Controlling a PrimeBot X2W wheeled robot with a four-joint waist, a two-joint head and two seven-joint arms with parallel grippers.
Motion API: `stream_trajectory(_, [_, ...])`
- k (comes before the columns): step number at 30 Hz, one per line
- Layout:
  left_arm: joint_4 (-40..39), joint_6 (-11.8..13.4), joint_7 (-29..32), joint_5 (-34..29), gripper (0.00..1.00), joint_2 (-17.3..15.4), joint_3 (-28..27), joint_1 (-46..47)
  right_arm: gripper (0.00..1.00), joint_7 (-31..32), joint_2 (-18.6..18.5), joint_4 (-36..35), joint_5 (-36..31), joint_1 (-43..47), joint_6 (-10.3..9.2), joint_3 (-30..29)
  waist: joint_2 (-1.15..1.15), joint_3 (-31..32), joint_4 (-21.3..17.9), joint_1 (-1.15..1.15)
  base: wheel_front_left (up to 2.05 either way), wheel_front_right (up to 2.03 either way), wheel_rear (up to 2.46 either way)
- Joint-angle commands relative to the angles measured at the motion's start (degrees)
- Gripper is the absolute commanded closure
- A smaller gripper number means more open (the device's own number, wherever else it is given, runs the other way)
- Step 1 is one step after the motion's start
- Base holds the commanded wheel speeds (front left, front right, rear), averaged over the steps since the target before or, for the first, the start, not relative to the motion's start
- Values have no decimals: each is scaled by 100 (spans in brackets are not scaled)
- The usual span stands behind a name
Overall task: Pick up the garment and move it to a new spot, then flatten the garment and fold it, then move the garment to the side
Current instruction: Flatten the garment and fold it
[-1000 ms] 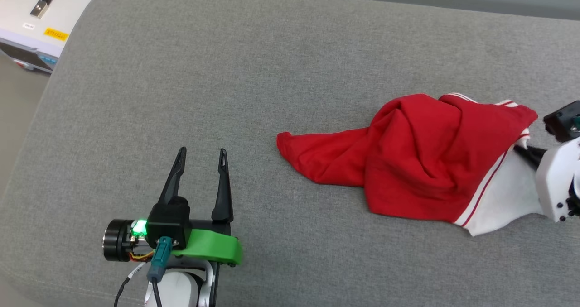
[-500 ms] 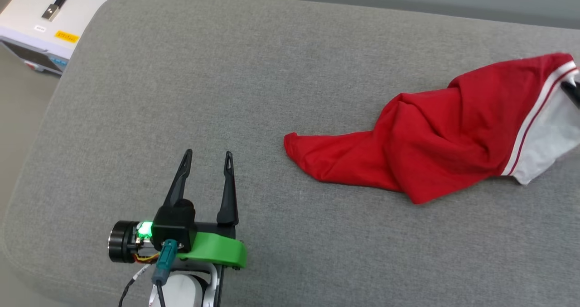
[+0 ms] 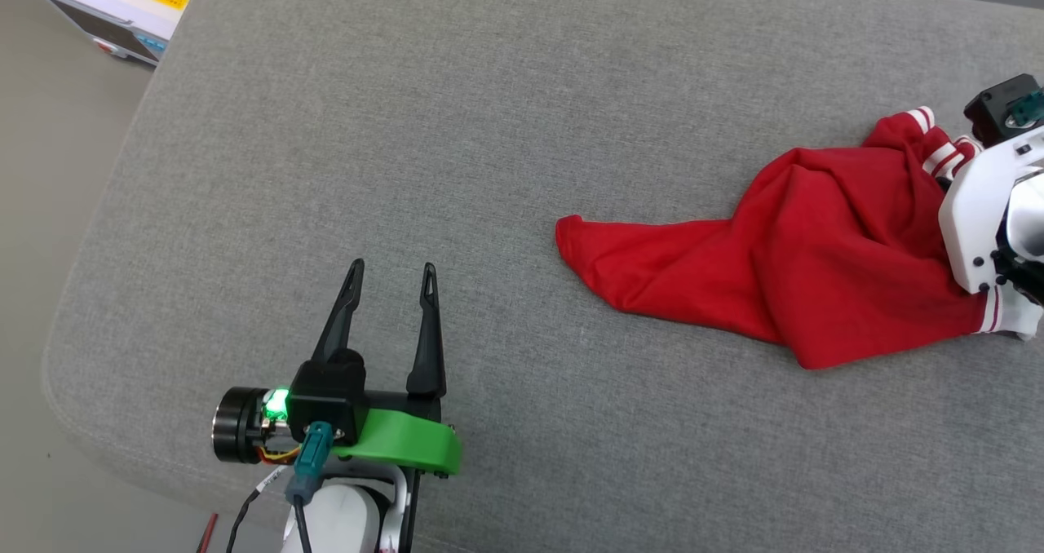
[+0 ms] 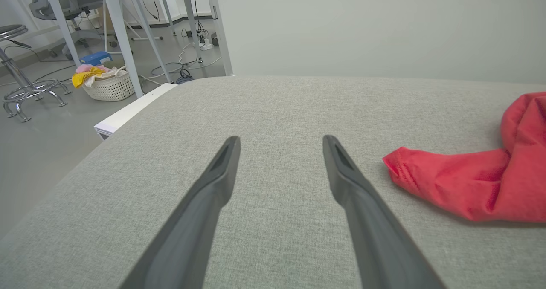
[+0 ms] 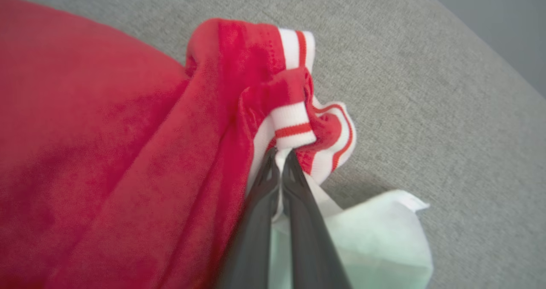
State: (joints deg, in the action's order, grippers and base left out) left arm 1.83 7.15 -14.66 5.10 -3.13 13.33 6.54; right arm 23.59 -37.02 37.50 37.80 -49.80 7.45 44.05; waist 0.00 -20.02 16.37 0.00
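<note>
The right pincer (image 5: 280, 154) is clamped together on the striped trim of the garment (image 3: 783, 284). As a second ago, the red heap lies with a long tail pointing to the frame's left, its gathered end held low at the right edge of the head view. The relocation looks under way, though most of the cloth still lies on the grey surface (image 3: 408, 129). The left pincer (image 3: 392, 266) stays apart and empty at lower left.

Lab-like workroom: metal stool (image 4: 9, 30), floor cables (image 4: 187, 65), laundry basket (image 4: 110, 86), bench legs (image 4: 121, 37).
</note>
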Motion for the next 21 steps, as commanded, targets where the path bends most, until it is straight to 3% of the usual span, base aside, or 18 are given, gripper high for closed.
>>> stream_trajectory(1, [21,41,-34,28,0,24,8,95,100,-78,64,164,66,-30,3,138,0,-9,40,0,0,0,0])
stream_trajectory(3, [38,50,-34,21,0,24,-10,73,100,-259,126,331,175,-9,3,282,0,53,12,0,0,0,0])
stream_trajectory(4, [45,52,-34,11,0,24,-28,56,82,-413,125,387,213,-20,3,338,0,97,-13,0,0,0,0])
stream_trajectory(5, [48,45,-34,-7,0,24,-47,44,0,-616,103,434,220,-40,3,372,0,145,-41,0,0,0,0])
stream_trajectory(14, [27,-60,-34,-200,0,-7,-349,-179,0,-2683,77,599,42,136,3,-8,0,737,-435,0,0,0,0])
stream_trajectory(21, [-87,-131,-34,-302,0,-61,-505,-359,0,-3719,226,341,-286,866,3,-1096,0,1101,-683,0,0,0,0])
